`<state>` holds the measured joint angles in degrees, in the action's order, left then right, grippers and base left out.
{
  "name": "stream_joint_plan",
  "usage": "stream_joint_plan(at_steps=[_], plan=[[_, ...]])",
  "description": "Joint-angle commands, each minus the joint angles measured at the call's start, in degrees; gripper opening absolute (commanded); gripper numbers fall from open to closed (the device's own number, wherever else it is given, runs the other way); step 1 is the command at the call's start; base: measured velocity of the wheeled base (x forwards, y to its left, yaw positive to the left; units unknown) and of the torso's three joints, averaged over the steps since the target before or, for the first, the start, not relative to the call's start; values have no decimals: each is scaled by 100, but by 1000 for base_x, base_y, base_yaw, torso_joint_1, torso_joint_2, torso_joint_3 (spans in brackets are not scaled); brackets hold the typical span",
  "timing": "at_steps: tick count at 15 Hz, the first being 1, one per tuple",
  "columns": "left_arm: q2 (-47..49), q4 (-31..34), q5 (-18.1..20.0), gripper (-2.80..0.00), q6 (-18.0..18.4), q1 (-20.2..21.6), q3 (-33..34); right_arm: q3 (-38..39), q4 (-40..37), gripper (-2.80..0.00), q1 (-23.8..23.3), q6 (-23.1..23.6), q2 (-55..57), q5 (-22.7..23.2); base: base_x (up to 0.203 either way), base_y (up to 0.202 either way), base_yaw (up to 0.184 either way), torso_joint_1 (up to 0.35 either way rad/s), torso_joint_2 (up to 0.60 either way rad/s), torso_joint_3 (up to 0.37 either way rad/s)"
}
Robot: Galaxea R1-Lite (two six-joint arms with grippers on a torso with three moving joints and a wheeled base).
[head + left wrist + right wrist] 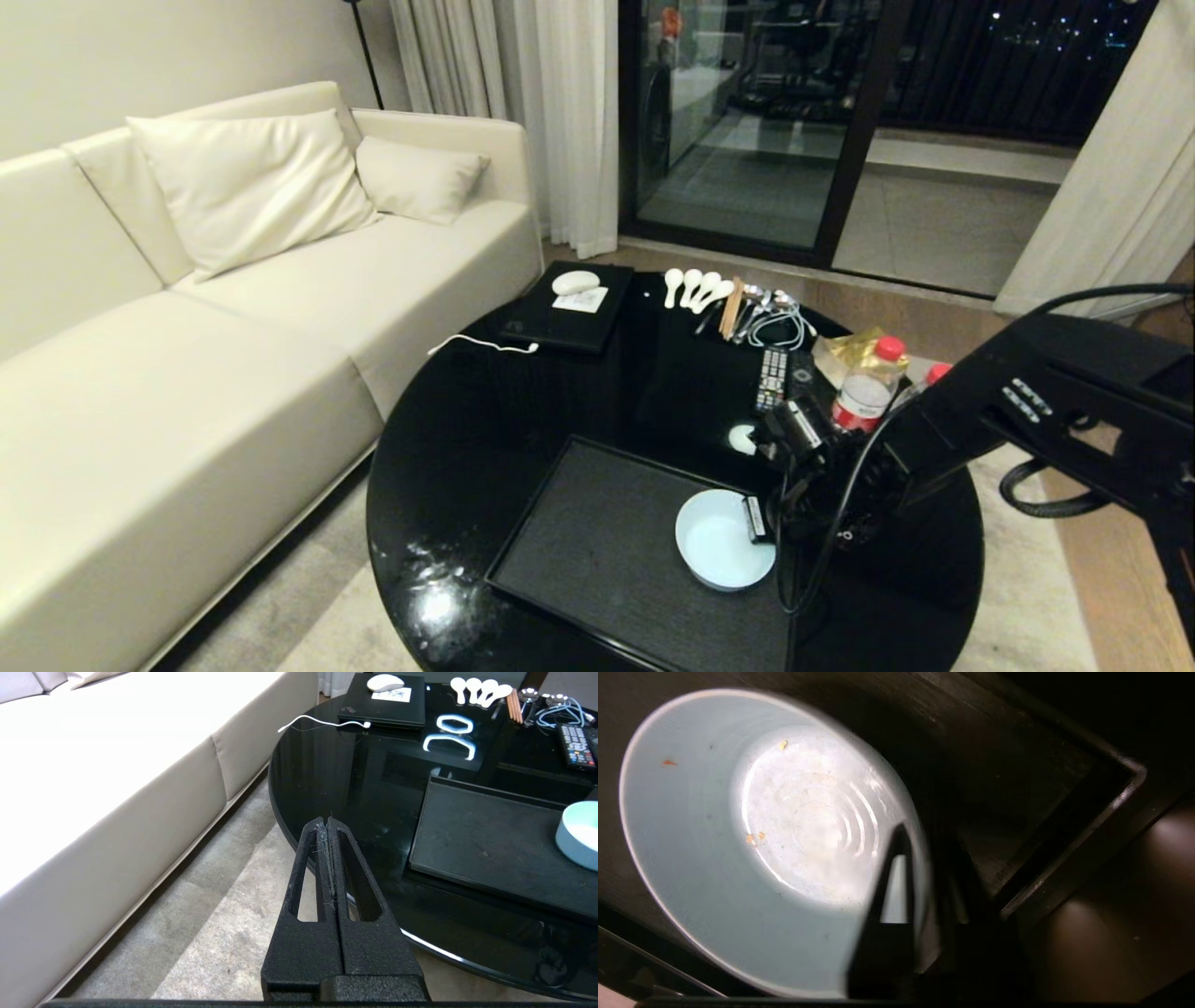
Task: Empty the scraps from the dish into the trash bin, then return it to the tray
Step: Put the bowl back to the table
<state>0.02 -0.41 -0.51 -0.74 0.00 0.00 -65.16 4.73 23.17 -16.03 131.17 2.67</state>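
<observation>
The dish (724, 551) is a small round white bowl with a smooth, faintly bluish inside, sitting upright on the far right part of the tray (597, 551), close to the tray's right edge. In the right wrist view its inside is nearly bare: only a few tiny orange and yellowish flecks (754, 837) cling to the floor and wall, and faint rings show on the glossy bottom. The right claw (758, 519) is at the bowl's right rim, one finger inside the wall and the other outside it; the fingers straddle the rim, but whether they pinch it or stand slightly apart from it I cannot tell. The left claw (328, 826) hangs off the worktop's edge above the carpet, its fingers pressed together on nothing. The tray is a flat black rectangle with a low raised rim, lying on the round glossy black worktop (467, 439).
</observation>
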Motion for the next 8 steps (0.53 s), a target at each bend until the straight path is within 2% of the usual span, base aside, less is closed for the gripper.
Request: stream_joint_plan(at_steps=[1,8], plan=[[-2,-2,-2,-280,-5,0,0,51,41,0,3,3,-35,5,0,0,0,0,0,0],[-2,-2,-2,-280,-5,0,0,35,41,0,-24,-23,-696,0,0,0,0,0,0,0]])
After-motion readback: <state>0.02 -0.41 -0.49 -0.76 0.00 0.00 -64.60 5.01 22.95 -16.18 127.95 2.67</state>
